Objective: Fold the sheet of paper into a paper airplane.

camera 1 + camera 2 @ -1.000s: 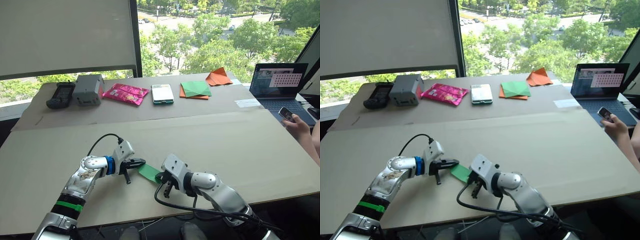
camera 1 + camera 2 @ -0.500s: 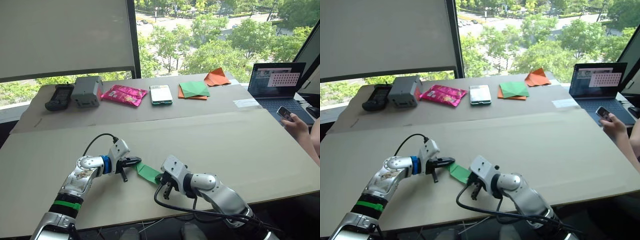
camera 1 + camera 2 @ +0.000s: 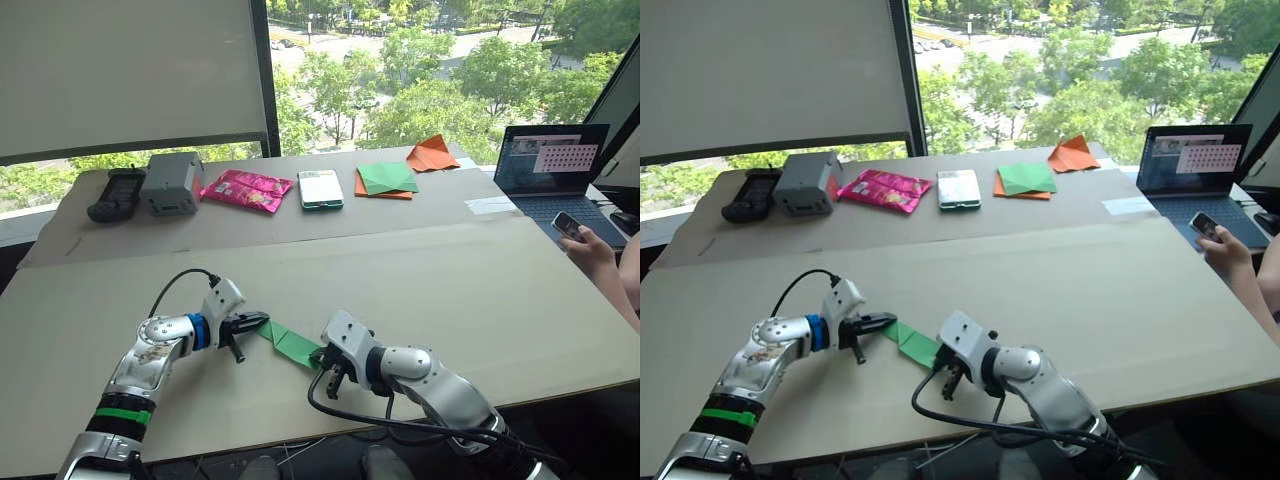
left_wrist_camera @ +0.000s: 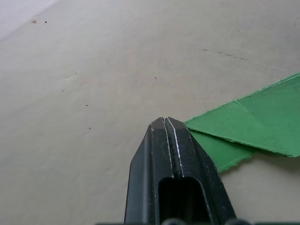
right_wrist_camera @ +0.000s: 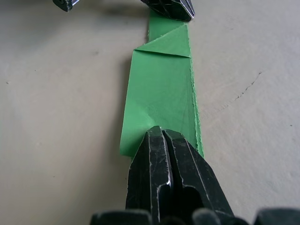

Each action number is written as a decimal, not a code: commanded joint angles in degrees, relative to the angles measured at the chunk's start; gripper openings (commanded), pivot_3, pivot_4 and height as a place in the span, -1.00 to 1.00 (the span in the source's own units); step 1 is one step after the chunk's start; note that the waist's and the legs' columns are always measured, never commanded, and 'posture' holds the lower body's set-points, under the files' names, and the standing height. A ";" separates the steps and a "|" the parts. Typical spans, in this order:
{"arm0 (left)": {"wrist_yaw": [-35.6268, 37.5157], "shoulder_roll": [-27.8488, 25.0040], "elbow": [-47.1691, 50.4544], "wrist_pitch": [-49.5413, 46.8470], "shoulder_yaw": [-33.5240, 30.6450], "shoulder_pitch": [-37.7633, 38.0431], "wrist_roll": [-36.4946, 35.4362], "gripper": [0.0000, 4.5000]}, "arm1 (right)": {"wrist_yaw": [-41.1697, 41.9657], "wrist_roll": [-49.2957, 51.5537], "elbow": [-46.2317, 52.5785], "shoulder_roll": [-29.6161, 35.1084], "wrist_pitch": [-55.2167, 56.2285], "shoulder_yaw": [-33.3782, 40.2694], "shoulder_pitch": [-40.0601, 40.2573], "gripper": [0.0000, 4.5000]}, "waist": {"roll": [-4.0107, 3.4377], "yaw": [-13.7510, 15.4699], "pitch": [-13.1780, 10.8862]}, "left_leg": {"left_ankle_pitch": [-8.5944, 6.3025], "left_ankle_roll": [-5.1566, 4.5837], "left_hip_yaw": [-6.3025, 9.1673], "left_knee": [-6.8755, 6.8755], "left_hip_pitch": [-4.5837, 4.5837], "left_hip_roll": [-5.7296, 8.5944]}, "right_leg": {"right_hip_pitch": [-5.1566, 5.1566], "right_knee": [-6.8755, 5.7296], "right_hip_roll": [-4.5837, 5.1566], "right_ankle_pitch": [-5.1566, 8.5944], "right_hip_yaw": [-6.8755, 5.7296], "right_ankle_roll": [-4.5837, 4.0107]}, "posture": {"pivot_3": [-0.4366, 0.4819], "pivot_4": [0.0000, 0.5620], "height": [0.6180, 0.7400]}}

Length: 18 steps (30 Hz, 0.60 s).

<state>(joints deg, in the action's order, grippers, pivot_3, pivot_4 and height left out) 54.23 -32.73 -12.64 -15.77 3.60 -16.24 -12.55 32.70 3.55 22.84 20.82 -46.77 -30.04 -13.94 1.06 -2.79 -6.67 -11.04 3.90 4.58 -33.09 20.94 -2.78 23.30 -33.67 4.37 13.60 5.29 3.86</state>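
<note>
Wide bench covered in pale cardboard, set before a window with trees outside. Near the front edge, a folded strip of bright green sheet of paper, reaching between two robot pincers and lying low over the cardboard. Left pincer with fingers pressed together, sliding over the left end of the paper; in the left wrist view, closed black fingertips meeting at the corner of the green strip. Right pincer also pressed together, pinching the opposite end; in the right wrist view, a long narrow green band with creases and a triangular fold running away from the closed fingers toward the other pincer. Black cables looping from both wrists.

Along the back of the bench, left to right: dark handheld device, grey box, pink snack packet, white phone-like slab, darker green paper square resting on an orange sheet, and an orange folded paper shape well apart from the pincers. At the right edge, open laptop with a lit screen, and a person's hand holding a phone.
</note>
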 commanded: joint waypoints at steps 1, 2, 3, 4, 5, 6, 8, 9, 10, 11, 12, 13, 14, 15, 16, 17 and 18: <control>-0.34 0.11 2.15 -3.17 -2.82 -0.43 -2.99 -1.00 | 0.39 -0.32 -2.74 1.02 -2.64 -1.24 0.61 -0.99 | 0.15 0.09 -0.13 | 0.00 0.00 0.00 0.04 0.01 0.00 | 0.05 0.00 0.00 0.00 0.00 0.00 | -0.05 -0.47 0.87; -0.21 0.23 3.35 -3.64 -2.74 -0.33 -3.35 -1.00 | 0.43 -0.31 -2.86 0.98 -2.63 -1.26 0.54 -0.99 | 0.25 0.13 -0.18 | 0.00 0.00 0.01 0.09 0.08 0.00 | 0.15 0.01 -0.01 0.00 -0.01 0.00 | -0.05 -0.47 0.87; 0.02 0.42 4.41 -4.06 -2.64 -0.14 -3.80 -1.00 | 0.45 -0.32 -2.95 0.94 -2.63 -1.29 0.49 -0.99 | 0.33 0.15 -0.23 | 0.00 0.00 0.01 0.10 0.12 0.00 | 0.19 0.01 -0.01 0.00 -0.03 0.00 | -0.05 -0.47 0.87; 0.34 0.64 5.21 -4.46 -2.52 0.07 -4.27 -1.00 | 0.48 -0.36 -3.01 0.91 -2.63 -1.33 0.46 -0.99 | 0.34 0.16 -0.24 | 0.00 0.00 0.02 0.10 0.16 0.00 | 0.22 0.02 -0.01 0.00 -0.02 0.00 | -0.05 -0.47 0.87; 0.75 0.96 5.99 -4.90 -2.31 0.29 -4.87 -1.00 | 0.52 -0.39 -3.09 0.87 -2.64 -1.36 0.39 -0.99 | 0.36 0.19 -0.25 | 0.00 0.00 0.02 0.10 0.16 0.00 | 0.21 0.04 -0.01 0.00 -0.02 0.00 | -0.05 -0.47 0.87; 1.14 1.24 6.53 -5.03 -1.92 0.58 -5.16 -1.00 | 0.55 -0.40 -3.13 0.83 -2.65 -1.40 0.36 -0.99 | 0.37 0.22 -0.25 | 0.01 -0.01 0.01 0.09 0.16 0.00 | 0.19 0.05 0.00 0.00 -0.01 0.00 | -0.05 -0.47 0.87; 1.91 2.09 8.00 -5.31 -0.72 1.19 -5.47 -1.00 | 0.56 -0.42 -3.25 0.77 -2.70 -1.41 0.26 -0.99 | 0.36 0.24 -0.26 | 0.01 -0.01 0.01 0.10 0.16 0.00 | 0.20 0.04 -0.02 0.00 -0.01 0.00 | -0.05 -0.47 0.87; 2.12 2.36 8.41 -5.37 -0.41 1.35 -5.51 -1.00 | 0.55 -0.42 -3.31 0.75 -2.73 -1.40 0.22 -0.99 | 0.33 0.24 -0.26 | 0.01 -0.01 0.01 0.10 0.16 0.00 | 0.20 0.04 -0.02 0.00 -0.02 0.00 | -0.05 -0.47 0.87; 2.30 2.85 9.17 -5.77 -0.04 1.49 -5.89 -1.00 | 0.54 -0.43 -3.31 0.76 -2.76 -1.42 0.21 -0.99 | 0.31 0.24 -0.26 | 0.01 -0.01 0.01 0.10 0.16 0.00 | 0.19 0.04 -0.02 0.00 -0.01 0.00 | -0.05 -0.47 0.87; 2.38 3.15 9.66 -6.08 0.16 1.57 -6.16 -1.00 | 0.54 -0.44 -3.29 0.77 -2.78 -1.42 0.21 -0.99 | 0.32 0.24 -0.27 | 0.01 -0.01 0.01 0.10 0.16 0.00 | 0.19 0.03 -0.02 0.00 -0.01 0.00 | -0.05 -0.47 0.87; 2.39 3.35 10.00 -6.35 0.28 1.59 -6.32 -1.00 | 0.57 -0.44 -3.30 0.80 -2.78 -1.40 0.19 -0.99 | 0.33 0.24 -0.28 | 0.01 -0.01 0.01 0.10 0.16 0.00 | 0.20 0.04 -0.02 0.00 -0.01 0.00 | -0.05 -0.47 0.87; 2.55 3.29 9.51 -5.61 1.44 1.77 -5.12 -1.00 | 0.55 -0.45 -3.26 0.83 -2.84 -1.39 0.20 -0.99 | 0.34 0.24 -0.28 | 0.01 -0.01 0.01 0.10 0.16 0.00 | 0.20 0.03 -0.03 0.00 -0.01 0.00 | -0.05 -0.47 0.87; 2.48 3.22 8.70 -4.95 2.52 1.99 -3.88 -1.00 | 0.50 -0.47 -3.24 0.82 -2.91 -1.39 0.21 -0.99 | 0.33 0.24 -0.28 | 0.01 -0.01 0.01 0.10 0.16 0.00 | 0.20 0.04 -0.02 0.00 -0.01 0.00 | -0.05 -0.47 0.87; 2.30 3.07 7.94 -4.38 3.58 2.18 -2.68 -1.00 | 0.44 -0.48 -3.19 0.79 -3.02 -1.39 0.20 -0.99 | 0.31 0.24 -0.27 | 0.01 0.00 0.01 0.10 0.16 0.00 | 0.20 0.05 -0.02 0.00 -0.01 0.00 | -0.05 -0.47 0.87; 2.25 2.88 7.28 -3.92 4.59 2.31 -1.60 -1.00 | 0.38 -0.48 -3.09 0.79 -3.15 -1.39 0.23 -0.99 | 0.30 0.23 -0.27 | 0.01 -0.01 0.01 0.09 0.16 0.00 | 0.19 0.06 -0.02 0.00 -0.01 0.00 | -0.05 -0.47 0.87; 1.97 2.75 6.54 -3.61 5.26 2.27 -0.62 -1.00 | 0.32 -0.46 -2.94 0.79 -3.29 -1.35 0.28 -0.99 | 0.30 0.24 -0.27 | 0.01 -0.01 0.01 0.09 0.15 0.00 | 0.19 0.06 -0.02 0.00 -0.01 0.00 | -0.05 -0.47 0.87; 1.52 2.57 5.51 -2.82 5.95 2.11 0.63 -1.00 | 0.28 -0.44 -2.78 0.81 -3.42 -1.31 0.34 -0.99 | 0.29 0.25 -0.25 | 0.01 0.00 0.01 0.09 0.15 0.00 | 0.19 0.06 -0.02 0.00 -0.01 0.00 | -0.05 -0.47 0.87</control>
<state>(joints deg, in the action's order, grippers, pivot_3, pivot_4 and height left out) 56.25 -29.40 -5.39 -19.55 7.72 -14.48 -14.85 33.40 3.55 22.61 20.94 -46.86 -30.20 -14.77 1.34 -2.54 -6.92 -11.04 3.89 4.59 -33.00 21.08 -2.78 23.48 -33.61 4.35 13.60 5.28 3.86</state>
